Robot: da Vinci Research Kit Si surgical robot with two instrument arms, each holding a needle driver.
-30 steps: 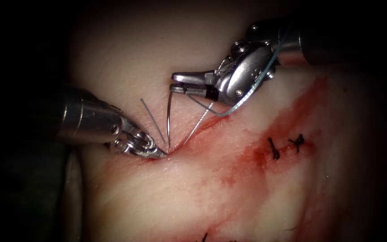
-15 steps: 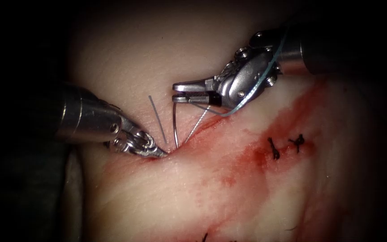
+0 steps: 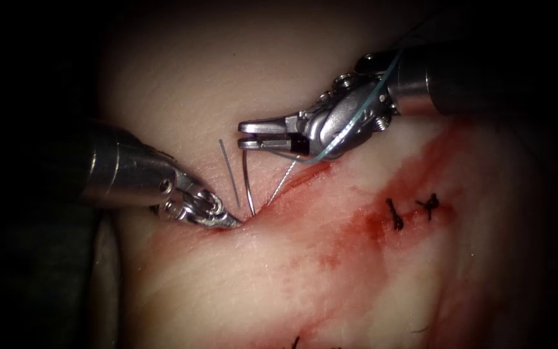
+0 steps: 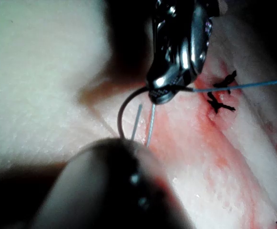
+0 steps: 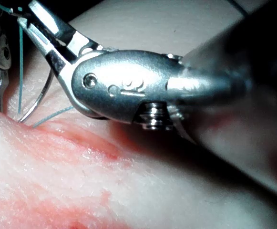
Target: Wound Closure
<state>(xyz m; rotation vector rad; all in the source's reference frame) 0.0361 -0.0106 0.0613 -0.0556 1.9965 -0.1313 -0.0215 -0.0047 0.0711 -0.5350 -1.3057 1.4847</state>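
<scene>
Since the earlier frames the right tool (image 3: 248, 134) has shifted slightly left and down, carrying the needle's (image 3: 247, 181) upper end with it. Its jaws are clamped on the needle near that end; the other end sits in the tissue (image 3: 182, 77) at the cut (image 3: 292, 184), thread (image 3: 282, 183) rising beside it. The left tool (image 3: 230, 222) presses closed jaws against the cut's left edge; what it grips I cannot tell. Judged well done: follow the needle's curve, keep the edge steady.
</scene>
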